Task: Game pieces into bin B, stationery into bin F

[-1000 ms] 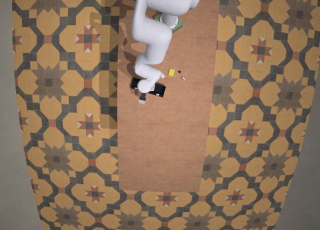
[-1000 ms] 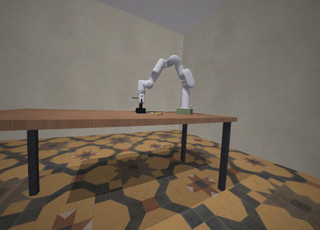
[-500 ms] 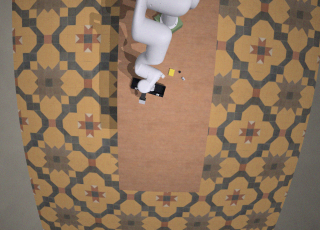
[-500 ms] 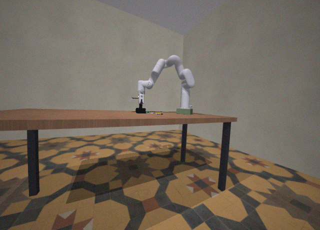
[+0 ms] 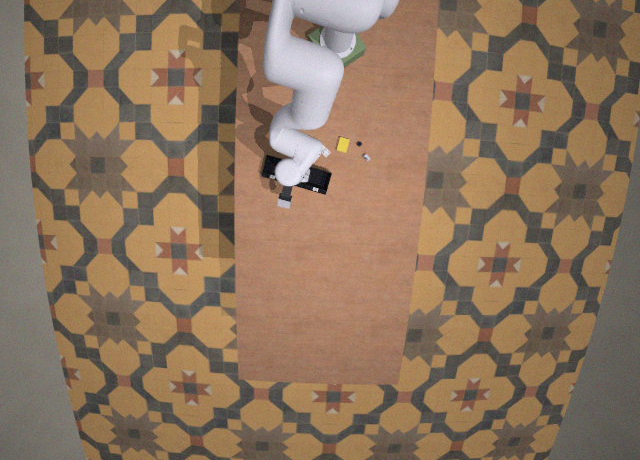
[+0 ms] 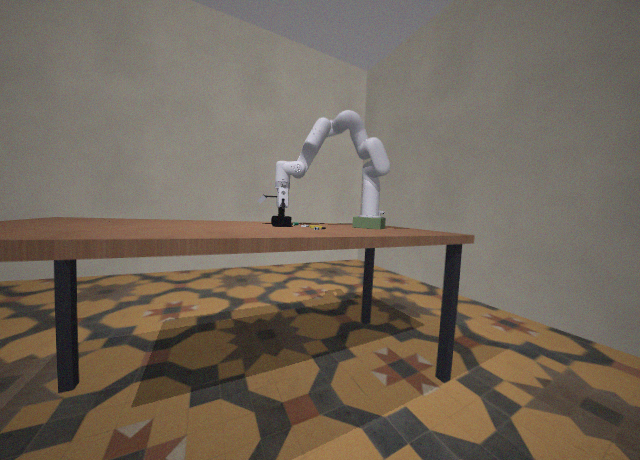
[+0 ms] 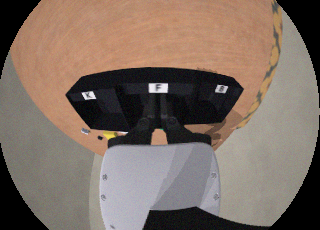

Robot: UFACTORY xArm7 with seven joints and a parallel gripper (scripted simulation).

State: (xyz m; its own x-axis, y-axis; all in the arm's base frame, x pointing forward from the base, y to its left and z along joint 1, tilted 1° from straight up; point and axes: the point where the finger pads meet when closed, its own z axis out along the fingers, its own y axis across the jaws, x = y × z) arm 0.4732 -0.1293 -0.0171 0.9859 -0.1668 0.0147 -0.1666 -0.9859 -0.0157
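Gripper (image 6: 281,215) (image 7: 158,100): fingers closed nearly together, pointing down into the middle compartment of the black three-part bin row, nothing visible gripped. That middle one is the black bin marked F (image 7: 172,79); its inside is dark, contents can't be made out. Black bin marked B (image 5: 269,161) (image 7: 207,104) is the left end seen from above, black bin marked K (image 5: 321,178) (image 7: 100,112) the right end; contents of both too dark to tell. Row stands on the brown wooden table (image 5: 330,290) (image 6: 206,230) (image 7: 150,37), slightly angled. Just beyond the row on the far side, a green sliver of something (image 6: 295,223) (image 7: 160,129) shows, mostly hidden. Small white block with dark marks (image 5: 325,152) lies on the far side too, beside the wrist joint in the top view. Right of it: flat yellow block (image 5: 342,144) (image 6: 316,226) (image 7: 110,135), then tiny black round piece (image 5: 358,143) (image 7: 100,137), and small grey-white piece (image 5: 366,157) (image 7: 85,131) a bit nearer; all separate, outside the bins. White arm (image 5: 315,73) (image 6: 315,135) arches back to the green base block (image 5: 356,54) (image 6: 369,222) at the far end.
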